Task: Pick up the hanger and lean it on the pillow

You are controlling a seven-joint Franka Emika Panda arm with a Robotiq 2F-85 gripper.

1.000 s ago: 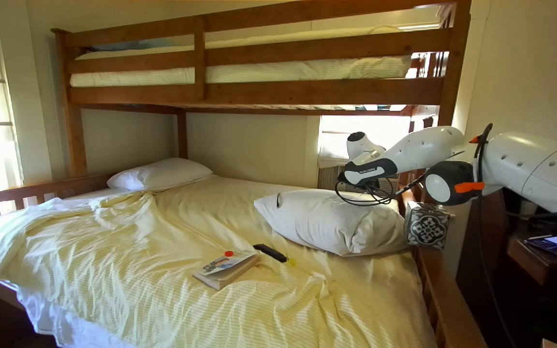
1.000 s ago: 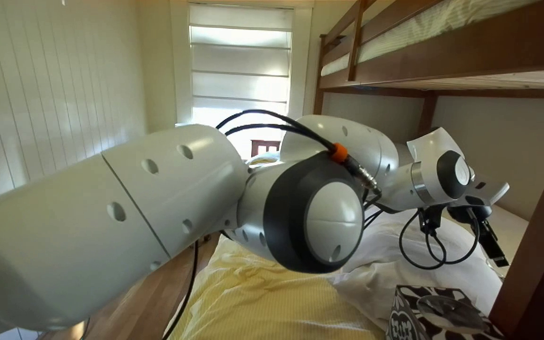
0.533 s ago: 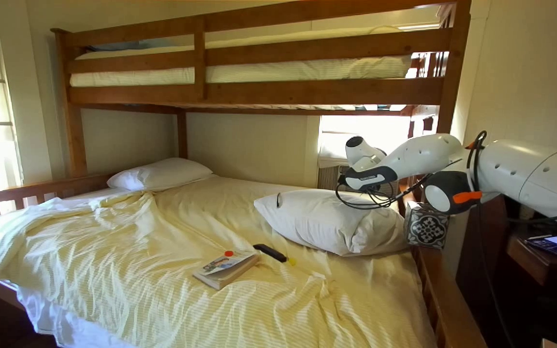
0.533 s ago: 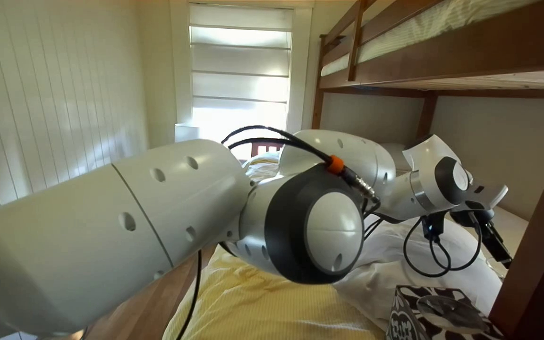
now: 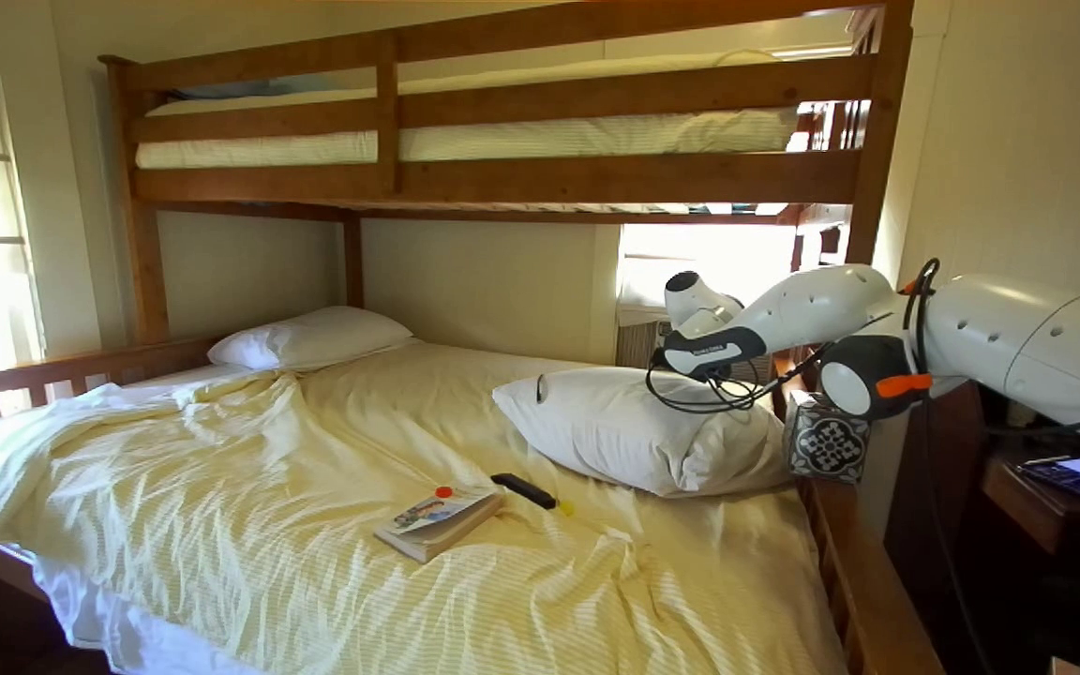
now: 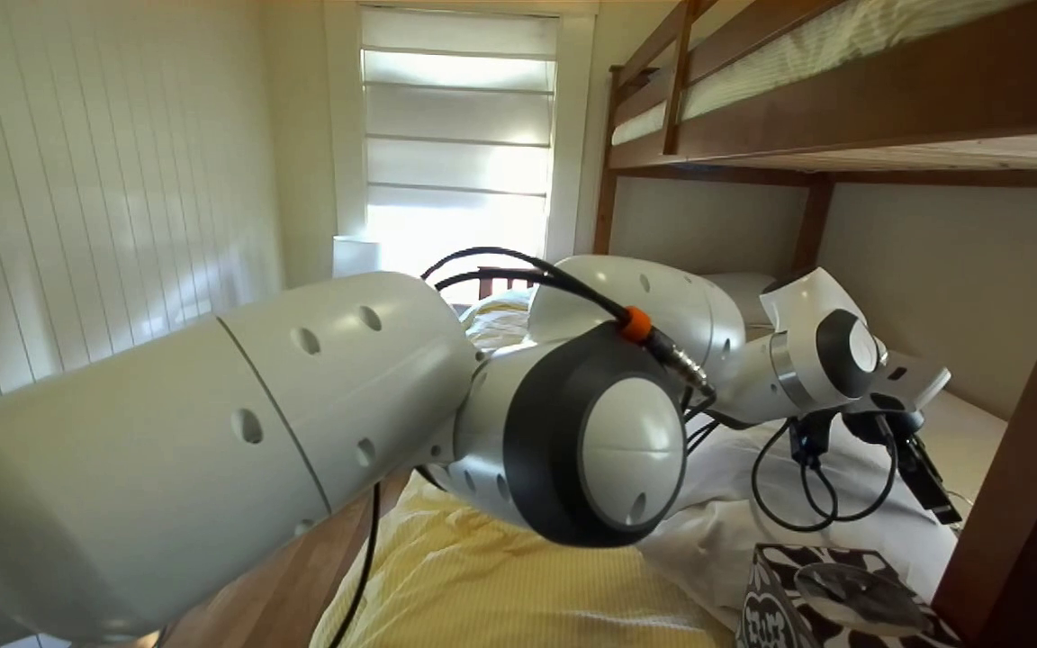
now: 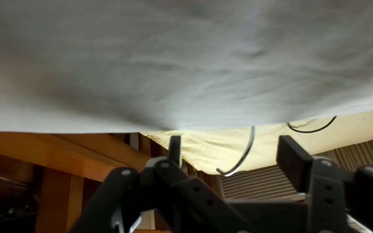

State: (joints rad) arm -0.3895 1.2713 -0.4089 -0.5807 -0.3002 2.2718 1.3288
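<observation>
The plump white pillow (image 5: 615,436) lies at the bed's right end in an exterior view; its pale fabric (image 7: 173,64) fills the upper wrist view. The hanger's grey hook (image 7: 245,152) sticks out beyond the pillow's edge in the wrist view, with a dark wire arc (image 7: 312,131) to its right. The rest of the hanger is hidden by the pillow. A small dark curve (image 5: 540,388) shows at the pillow's corner. My gripper (image 7: 229,144) is open, with the hook appearing between its fingers; depth cannot be told. Its black finger (image 6: 931,486) points down beyond the pillow in an exterior view.
A patterned box (image 5: 829,441) stands beside the pillow near the wooden bed rail (image 5: 868,591). A book (image 5: 439,523) and a dark bar (image 5: 523,490) lie on the yellow cover. A flatter white pillow (image 5: 310,337) lies farther back. The upper bunk (image 5: 502,178) hangs overhead.
The arm has lowered over the last second, and my gripper has shifted slightly left in both exterior views during the last half second. The pillow, book and box have not moved.
</observation>
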